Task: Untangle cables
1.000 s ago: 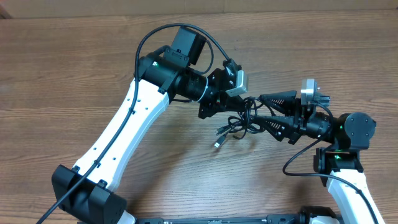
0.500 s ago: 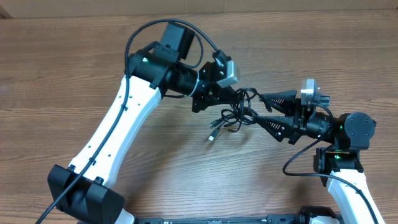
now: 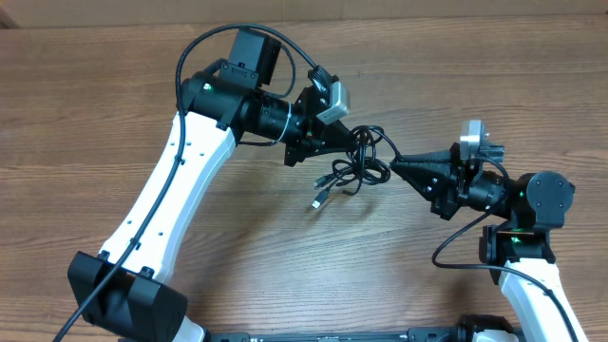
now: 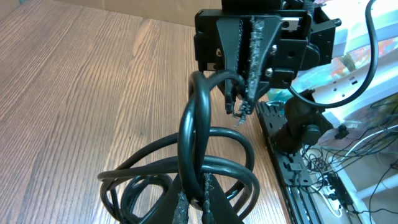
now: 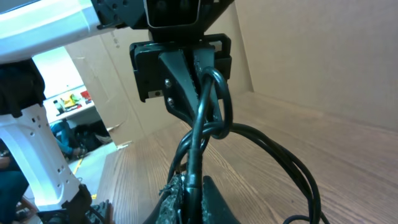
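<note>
Cables (image 4: 188,143), lower loops off-frame

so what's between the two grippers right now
The tangled cables hang between the left gripper and the right gripper, both shut on them; the overhead view shows it best.

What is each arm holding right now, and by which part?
Both grip the cables: left fingers pinch a loop at the tangle's left edge, right fingers a strand at its right edge.

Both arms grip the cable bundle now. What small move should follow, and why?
Probably draw the right fingers slowly away from the left fingers. Both pairs are shut on the cables, whose tangled loops bunch between them, so gentle pulling may loosen the tangle.
</note>
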`<state>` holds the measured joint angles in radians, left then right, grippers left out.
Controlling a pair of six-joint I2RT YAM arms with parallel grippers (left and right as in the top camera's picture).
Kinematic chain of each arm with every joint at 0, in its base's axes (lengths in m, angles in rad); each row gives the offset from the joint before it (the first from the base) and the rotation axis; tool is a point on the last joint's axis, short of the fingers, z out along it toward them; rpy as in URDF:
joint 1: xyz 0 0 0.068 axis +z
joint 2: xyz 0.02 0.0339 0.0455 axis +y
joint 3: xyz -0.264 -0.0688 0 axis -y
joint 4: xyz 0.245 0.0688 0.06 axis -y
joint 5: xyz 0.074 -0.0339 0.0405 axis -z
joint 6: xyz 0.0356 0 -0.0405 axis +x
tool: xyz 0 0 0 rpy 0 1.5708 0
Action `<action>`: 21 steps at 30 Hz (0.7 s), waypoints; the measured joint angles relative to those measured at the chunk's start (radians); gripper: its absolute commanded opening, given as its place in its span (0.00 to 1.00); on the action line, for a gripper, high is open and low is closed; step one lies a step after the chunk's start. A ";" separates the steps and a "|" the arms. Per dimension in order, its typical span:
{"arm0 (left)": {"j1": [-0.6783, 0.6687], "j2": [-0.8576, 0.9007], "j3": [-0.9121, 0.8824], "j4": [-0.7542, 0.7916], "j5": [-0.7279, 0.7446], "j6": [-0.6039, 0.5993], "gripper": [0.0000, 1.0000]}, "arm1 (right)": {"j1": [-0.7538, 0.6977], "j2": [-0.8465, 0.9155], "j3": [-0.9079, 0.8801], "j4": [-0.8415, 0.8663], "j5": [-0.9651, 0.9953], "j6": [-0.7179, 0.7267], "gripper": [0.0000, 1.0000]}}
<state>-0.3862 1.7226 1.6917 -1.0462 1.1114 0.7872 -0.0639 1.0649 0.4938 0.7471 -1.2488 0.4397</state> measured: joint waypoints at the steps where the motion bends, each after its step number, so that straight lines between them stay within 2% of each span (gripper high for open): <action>1: 0.000 0.000 0.000 0.000 0.000 0.000 0.04 | 0.000 0.000 0.000 0.000 0.000 0.001 0.04; 8: -0.006 0.000 0.000 0.003 -0.014 0.000 0.04 | 0.000 0.000 0.000 0.000 0.000 0.001 0.04; 17: -0.060 0.000 0.000 0.103 -0.160 -0.006 0.04 | 0.000 0.000 0.000 -0.001 -0.001 0.002 0.04; 21: -0.072 0.000 0.000 0.164 -0.235 -0.054 0.04 | 0.000 0.000 0.000 -0.015 0.001 0.002 0.04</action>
<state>-0.4587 1.7226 1.6917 -0.8818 0.8768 0.7330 -0.0639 1.0649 0.4938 0.7319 -1.2476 0.4416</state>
